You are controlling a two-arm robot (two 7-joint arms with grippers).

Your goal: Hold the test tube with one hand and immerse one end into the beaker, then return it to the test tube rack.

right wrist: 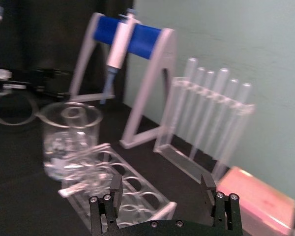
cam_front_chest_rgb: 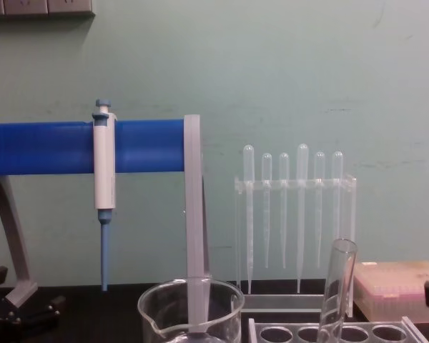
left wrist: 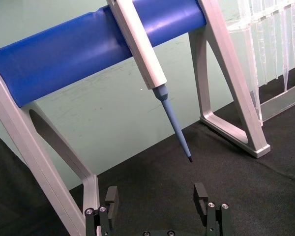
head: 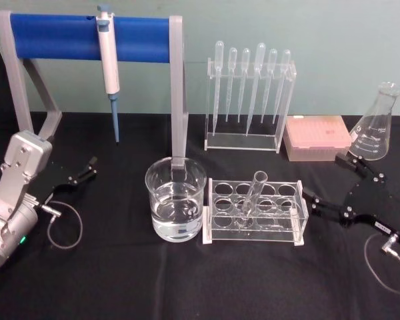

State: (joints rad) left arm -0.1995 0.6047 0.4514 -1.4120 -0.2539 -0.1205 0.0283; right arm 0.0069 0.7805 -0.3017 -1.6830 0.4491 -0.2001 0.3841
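the test tube (head: 250,197) is seen tilted in the rack (head: 297,223) beside the beaker (head: 175,200); the right gripper (head: 322,175) and left gripper (left wrist: 156,196) are held released.

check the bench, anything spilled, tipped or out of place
Nothing spilled or broken. The test tube leans a little in the rack rather than standing straight, likely just a loose hole. The beaker stands upright with its liquid inside.
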